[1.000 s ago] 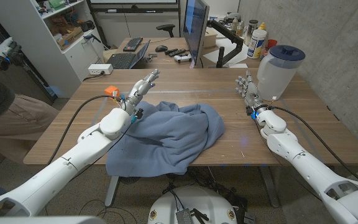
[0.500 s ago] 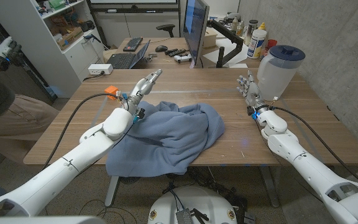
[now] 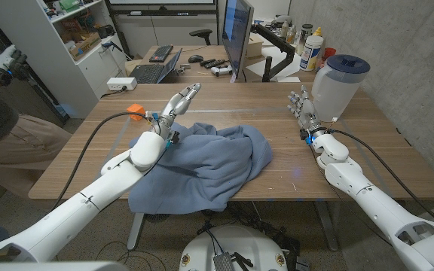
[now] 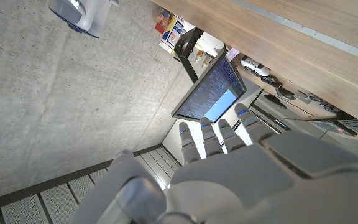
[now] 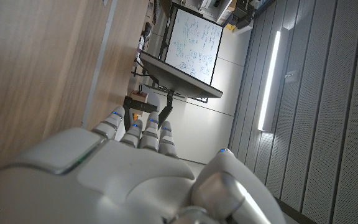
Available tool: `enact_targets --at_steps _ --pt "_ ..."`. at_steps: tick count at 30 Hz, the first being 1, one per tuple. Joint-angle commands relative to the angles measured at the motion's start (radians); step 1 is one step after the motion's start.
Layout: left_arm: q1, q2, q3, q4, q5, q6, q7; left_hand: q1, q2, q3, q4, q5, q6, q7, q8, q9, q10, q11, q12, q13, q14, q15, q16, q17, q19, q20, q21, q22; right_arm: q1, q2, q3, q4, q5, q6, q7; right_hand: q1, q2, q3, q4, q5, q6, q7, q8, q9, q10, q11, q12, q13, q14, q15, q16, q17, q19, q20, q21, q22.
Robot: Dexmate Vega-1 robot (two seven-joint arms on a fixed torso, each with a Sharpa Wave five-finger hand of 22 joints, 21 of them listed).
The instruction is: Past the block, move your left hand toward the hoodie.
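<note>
Left hand [image 3: 178,103], fingers extended and empty, poised above the hoodie [image 3: 209,162] edge, beyond the orange block [image 3: 133,108]; right hand [image 3: 301,104] open, idle.

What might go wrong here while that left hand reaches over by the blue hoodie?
The left hand hovers open above the hoodie edge; its fingers might snag the fabric and drag it. The orange block sits close beside the arm, so a sideways swing might knock it.

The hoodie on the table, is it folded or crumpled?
Crumpled: the blue hoodie lies in a loose heap with uneven folds, one edge drooping over the table front.
</note>
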Motion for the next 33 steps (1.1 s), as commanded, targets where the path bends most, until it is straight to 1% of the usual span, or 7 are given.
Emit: enact_targets --at_steps 1,12,14,24,27,31,33 --pt "0.017 -0.016 0.010 -0.040 0.048 0.021 0.025 0.010 -0.004 0.001 -0.004 0.000 0.008 0.001 0.005 0.002 0.012 -0.002 0.009 0.002 0.009 -0.023 0.007 0.002 0.010 0.003 0.008 0.003 -0.001 -0.001 0.000 0.002 -0.002 -0.003 -0.005 -0.008 0.011 -0.001 0.006 0.004 0.004 -0.002 0.006 0.003 -0.008 0.002 0.000 0.003 -0.009 -0.009 -0.003 0.002 -0.008 0.000 0.004 0.005" --pt "0.025 -0.012 0.013 -0.082 0.052 0.090 0.012 0.009 -0.005 -0.001 -0.005 0.000 0.013 0.004 0.004 0.002 0.015 -0.003 0.009 0.002 0.003 -0.015 0.004 0.002 0.009 0.008 0.007 0.004 0.002 0.001 -0.003 0.012 -0.007 -0.002 -0.005 -0.008 0.013 -0.001 0.007 0.005 0.003 0.000 0.005 0.003 -0.011 0.003 -0.001 0.003 -0.012 -0.008 -0.002 0.002 -0.010 0.002 0.004 0.005" --pt "0.027 -0.011 0.013 -0.087 0.052 0.095 0.012 0.009 -0.005 -0.001 -0.005 -0.001 0.013 0.004 0.003 0.002 0.015 0.002 0.009 0.002 0.002 -0.015 0.004 0.002 0.007 0.009 0.006 0.004 0.001 0.000 -0.003 0.009 -0.005 -0.008 -0.008 -0.008 0.013 -0.001 0.007 0.005 0.003 0.001 0.005 0.003 -0.011 0.003 -0.001 0.003 -0.012 -0.008 -0.002 0.002 -0.011 0.002 0.004 0.005" --pt "0.038 0.011 0.021 -0.145 0.075 0.144 0.001 0.009 -0.004 -0.002 -0.006 -0.001 0.014 0.006 0.002 0.002 0.017 0.003 0.009 0.002 -0.004 -0.011 0.002 0.002 0.003 0.011 0.005 0.004 0.001 0.000 -0.003 0.009 -0.008 -0.005 -0.011 -0.008 0.014 -0.001 0.007 0.005 0.004 0.001 0.005 0.003 -0.012 0.003 0.000 0.003 -0.014 -0.009 -0.002 0.002 -0.011 0.002 0.004 0.005" --pt "0.041 0.021 0.032 -0.189 0.116 0.224 0.012 0.009 -0.004 -0.002 -0.006 -0.002 0.014 0.006 0.001 0.002 0.016 0.005 0.009 0.002 -0.004 -0.010 0.002 0.002 0.002 0.012 0.005 0.004 0.000 0.000 -0.004 0.009 -0.010 -0.006 -0.013 -0.008 0.015 -0.001 0.007 0.005 0.003 0.001 0.005 0.003 -0.012 0.002 0.000 0.003 -0.014 -0.008 -0.002 0.001 -0.011 0.001 0.005 0.005" --pt "0.044 0.028 0.036 -0.222 0.133 0.273 0.012 0.009 -0.004 -0.003 -0.007 -0.002 0.014 0.007 0.000 0.002 0.018 0.014 0.009 0.002 -0.005 -0.007 0.002 0.002 0.001 0.013 0.005 0.004 -0.003 -0.001 -0.004 0.007 -0.013 -0.010 -0.022 -0.008 0.015 -0.001 0.008 0.005 0.000 0.003 0.004 0.004 -0.012 0.002 0.000 0.003 -0.014 -0.009 -0.001 0.001 -0.011 0.001 0.005 0.005" --pt "0.047 0.028 0.034 -0.232 0.126 0.284 0.008 0.008 -0.004 -0.003 -0.007 -0.003 0.014 0.007 -0.001 0.002 0.018 0.013 0.009 0.002 -0.005 -0.007 0.002 0.002 0.002 0.013 0.005 0.004 -0.004 -0.001 -0.004 0.005 -0.012 -0.015 -0.024 -0.007 0.016 -0.001 0.008 0.005 -0.012 0.005 -0.001 0.004 -0.015 0.001 -0.001 0.003 -0.015 -0.007 -0.001 0.001 -0.011 0.002 0.005 0.005"
